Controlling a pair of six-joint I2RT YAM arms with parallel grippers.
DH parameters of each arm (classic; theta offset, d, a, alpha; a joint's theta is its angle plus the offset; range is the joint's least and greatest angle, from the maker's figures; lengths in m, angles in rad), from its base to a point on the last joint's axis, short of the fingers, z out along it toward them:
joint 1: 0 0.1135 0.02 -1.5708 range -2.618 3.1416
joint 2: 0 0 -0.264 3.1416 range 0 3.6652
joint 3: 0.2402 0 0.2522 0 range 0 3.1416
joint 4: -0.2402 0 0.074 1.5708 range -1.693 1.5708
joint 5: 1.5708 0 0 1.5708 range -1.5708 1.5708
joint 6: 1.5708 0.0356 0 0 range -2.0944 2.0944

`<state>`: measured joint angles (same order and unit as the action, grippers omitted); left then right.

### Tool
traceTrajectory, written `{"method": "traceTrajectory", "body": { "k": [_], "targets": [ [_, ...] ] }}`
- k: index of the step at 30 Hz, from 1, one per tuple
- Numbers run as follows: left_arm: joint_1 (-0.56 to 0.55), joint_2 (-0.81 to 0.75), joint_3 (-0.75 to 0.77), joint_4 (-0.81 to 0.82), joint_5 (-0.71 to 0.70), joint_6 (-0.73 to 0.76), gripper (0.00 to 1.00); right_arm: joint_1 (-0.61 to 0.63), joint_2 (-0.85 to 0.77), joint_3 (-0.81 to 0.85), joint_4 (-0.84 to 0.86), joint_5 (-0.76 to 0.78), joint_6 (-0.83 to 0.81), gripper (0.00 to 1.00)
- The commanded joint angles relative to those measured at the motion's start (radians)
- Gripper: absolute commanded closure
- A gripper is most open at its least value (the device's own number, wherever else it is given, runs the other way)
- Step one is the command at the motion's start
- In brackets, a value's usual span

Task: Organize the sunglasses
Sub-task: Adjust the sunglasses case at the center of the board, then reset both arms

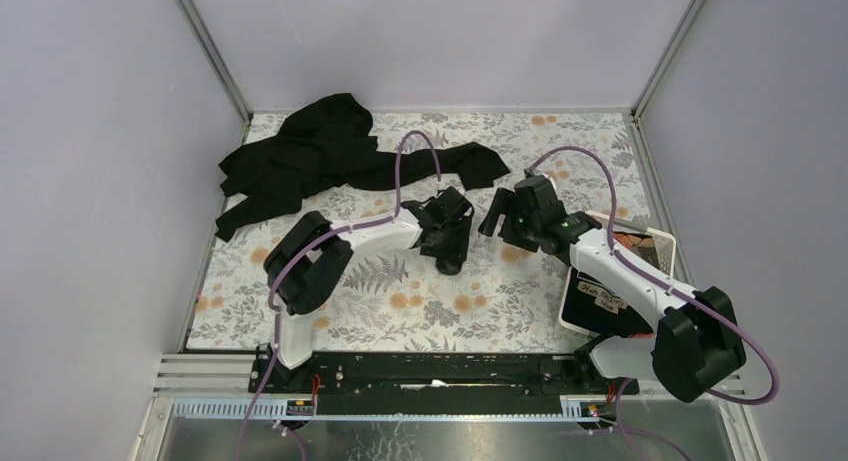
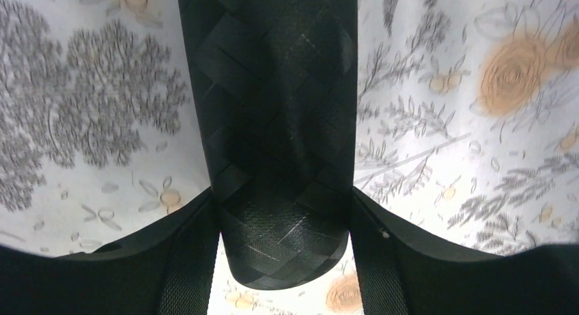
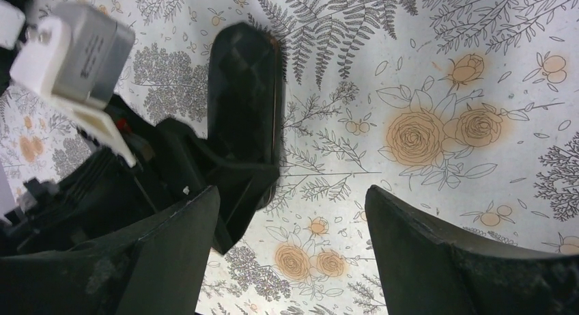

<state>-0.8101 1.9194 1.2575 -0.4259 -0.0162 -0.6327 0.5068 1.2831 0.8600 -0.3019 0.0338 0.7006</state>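
The left gripper (image 2: pixel 283 192) is clamping a black, woven-textured oval hard case (image 2: pixel 273 89) across its width, its fingers pressing on both long sides. The case is looking shut and is sitting near the centre of the floral-patterned table (image 1: pixel 420 301). The right gripper (image 3: pixel 292 192) is hovering at 3 o'clock of the case, fingers spread wide and holding nothing. The pink-lensed sunglasses are showing in no view. I am judging them likely to be inside the case, with only setting it down left. A crumpled black garment (image 1: pixel 320 161) is lying at 11 o'clock and a white tray (image 1: pixel 665 243) at 4 o'clock.

Your left arm (image 1: pixel 305 266) and right arm (image 1: pixel 622 271) are white links with black joint housings. A purple cable (image 1: pixel 416 135) loops along each.
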Motion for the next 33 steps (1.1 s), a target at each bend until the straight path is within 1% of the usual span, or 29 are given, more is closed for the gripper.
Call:
{"method": "traceTrajectory", "body": {
  "k": [1, 3, 4, 7, 8, 10, 13, 15, 18, 22, 24, 25, 26, 27, 30, 33],
  "targets": [
    [0.033, 0.087, 0.099, -0.035, -0.113, 0.066, 0.45, -0.018, -0.057, -0.008, -0.015, 0.019, -0.023, 0.14],
    [0.060, 0.117, 0.140, -0.037, -0.117, 0.081, 0.44, -0.036, -0.075, -0.016, -0.023, 0.021, -0.025, 0.14],
    [0.072, 0.127, 0.157, -0.037, -0.119, 0.088, 0.42, -0.045, -0.083, -0.021, -0.025, 0.019, -0.027, 0.14],
    [0.095, 0.138, 0.215, -0.060, -0.124, 0.109, 0.28, -0.065, -0.100, -0.032, -0.032, 0.017, -0.032, 0.14],
    [0.098, 0.127, 0.229, -0.069, -0.128, 0.117, 0.25, -0.067, -0.100, -0.031, -0.040, 0.018, -0.035, 0.14],
    [0.103, 0.090, 0.246, -0.083, -0.134, 0.133, 0.23, -0.074, -0.097, -0.015, -0.074, 0.041, -0.041, 0.13],
    [0.117, -0.012, 0.249, -0.093, -0.120, 0.146, 0.22, -0.083, -0.107, 0.037, -0.142, 0.119, -0.041, 0.07],
    [0.136, -0.097, 0.238, -0.089, -0.071, 0.151, 0.22, -0.084, -0.151, 0.060, -0.161, 0.178, -0.039, 0.01],
    [0.171, -0.232, 0.222, -0.093, -0.039, 0.163, 0.23, -0.084, -0.239, 0.099, -0.173, 0.286, -0.062, 0.00],
    [0.195, -0.426, 0.201, -0.111, -0.114, 0.190, 0.23, -0.084, -0.338, 0.164, -0.196, 0.444, -0.106, 0.00],
    [0.195, -0.537, 0.162, -0.092, -0.173, 0.216, 0.21, -0.084, -0.391, 0.178, -0.191, 0.524, -0.122, 0.00],
    [0.195, -0.588, 0.143, -0.084, -0.204, 0.227, 0.14, -0.084, -0.420, 0.177, -0.182, 0.561, -0.126, 0.00],
    [0.196, -0.638, 0.118, -0.074, -0.232, 0.240, 0.09, -0.084, -0.459, 0.174, -0.172, 0.598, -0.129, 0.00],
    [0.196, -0.679, 0.095, -0.067, -0.255, 0.255, 0.07, -0.084, -0.486, 0.165, -0.159, 0.632, -0.131, 0.00],
    [0.197, -0.774, 0.038, -0.063, -0.308, 0.279, 0.04, -0.083, -0.568, 0.125, -0.101, 0.719, -0.161, 0.00],
    [0.198, -0.805, 0.007, -0.075, -0.302, 0.271, 0.03, -0.083, -0.623, 0.081, -0.046, 0.788, -0.193, 0.00]
  ]
}}
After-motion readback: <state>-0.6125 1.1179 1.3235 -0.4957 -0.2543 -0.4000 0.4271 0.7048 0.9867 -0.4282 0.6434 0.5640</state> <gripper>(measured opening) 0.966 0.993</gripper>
